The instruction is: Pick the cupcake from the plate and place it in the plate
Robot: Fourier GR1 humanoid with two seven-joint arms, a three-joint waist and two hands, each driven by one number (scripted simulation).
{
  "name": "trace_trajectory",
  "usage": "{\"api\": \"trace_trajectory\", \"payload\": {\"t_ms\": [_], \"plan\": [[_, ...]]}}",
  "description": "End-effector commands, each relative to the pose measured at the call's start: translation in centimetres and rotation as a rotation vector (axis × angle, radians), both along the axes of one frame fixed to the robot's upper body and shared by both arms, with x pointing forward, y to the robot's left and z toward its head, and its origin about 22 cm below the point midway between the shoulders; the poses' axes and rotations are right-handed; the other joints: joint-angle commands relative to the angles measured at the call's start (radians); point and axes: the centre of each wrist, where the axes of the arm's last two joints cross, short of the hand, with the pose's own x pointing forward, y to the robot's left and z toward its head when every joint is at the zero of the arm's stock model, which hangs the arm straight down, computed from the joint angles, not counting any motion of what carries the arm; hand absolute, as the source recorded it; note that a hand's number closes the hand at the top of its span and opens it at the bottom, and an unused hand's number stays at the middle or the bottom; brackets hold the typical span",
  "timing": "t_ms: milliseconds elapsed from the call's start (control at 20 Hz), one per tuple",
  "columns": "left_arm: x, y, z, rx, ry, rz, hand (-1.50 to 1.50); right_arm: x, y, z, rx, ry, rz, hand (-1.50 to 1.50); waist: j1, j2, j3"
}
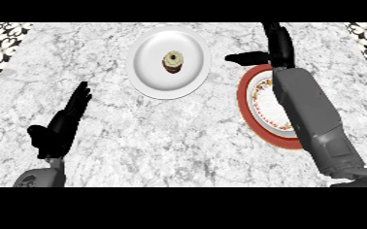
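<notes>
Grey-white marble counter (179,140) fills the whole view, and a patterned black-and-white strip is seen at its far corners; nothing more of the room is shown.

On the right hand (276,48) the fingers are held straight and point away from the robot, with the thumb spread out to the side toward the white plate, so the hand is open and nothing is carried in it. It is raised beyond the far edge of the red-rimmed plate (247,99), whose middle is partly hidden by the grey forearm. The left hand (64,119) is seen at the lower left, fingers straight and up, resting and also open, well apart from both plates.

The cupcake (173,61) stands upright near the middle of the white plate (154,85), which lies to the left of the right hand, near but not touching it. No finger is touching the cupcake.

The cupcake is judged to be light and soft, with pale topping that can be smeared or crushed easily, and a darker base that is probably a little stiffer. It is best taken low, at the sides of the base, between thumb and fingers, and not from the top. The white plate is probably smooth, so the cupcake may slide when it is pushed from one side only.
</notes>
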Motion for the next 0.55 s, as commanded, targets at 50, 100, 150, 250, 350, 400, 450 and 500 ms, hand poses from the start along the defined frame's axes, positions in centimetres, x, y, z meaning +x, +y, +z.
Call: {"api": "trace_trajectory", "payload": {"t_ms": [50, 100, 150, 250, 350, 400, 450, 500], "plan": [[-0.2, -1.3, -0.3, 0.005, 0.005, 0.003, 0.0, -0.4, -5.2, -0.8, -0.002, -0.014, 0.052, -1.5, 0.005, 0.002, 0.0], [0.2, -0.3, 0.8, 0.007, 0.007, 0.0, 0.0, -1.3, -4.6, -3.0, -0.026, -0.001, 0.067, -1.5, 0.003, 0.001, 0.0], [1.2, 0.3, 0.5, -0.002, 0.004, -0.008, 0.0, -0.5, -4.4, -1.7, -0.054, -0.015, 0.077, -1.5, 0.001, 0.001, 0.0], [-0.8, -0.5, -0.7, 0.011, 0.0, -0.017, 0.0, -1.7, -6.6, -3.5, -0.057, -0.015, 0.067, -1.5, 0.009, 0.003, 0.0], [1.6, 0.0, 0.8, -0.001, 0.009, -0.018, 0.0, -1.2, -6.1, -3.2, -0.058, -0.003, 0.056, -1.5, 0.011, 0.006, 0.0], [-0.1, 0.3, -0.7, 0.016, -0.004, -0.004, 0.0, -2.5, -6.3, -5.4, -0.066, -0.009, 0.051, -1.5, 0.01, 0.005, 0.0], [1.0, -0.1, 0.6, -0.003, -0.004, 0.006, 0.0, -1.0, -6.2, -2.9, -0.076, -0.019, 0.042, -1.5, 0.007, 0.002, 0.0], [0.6, -0.4, 0.5, 0.009, -0.011, -0.016, 0.0, -1.7, -7.8, -3.7, -0.082, -0.025, 0.022, -1.5, 0.019, 0.008, 0.001]]}}
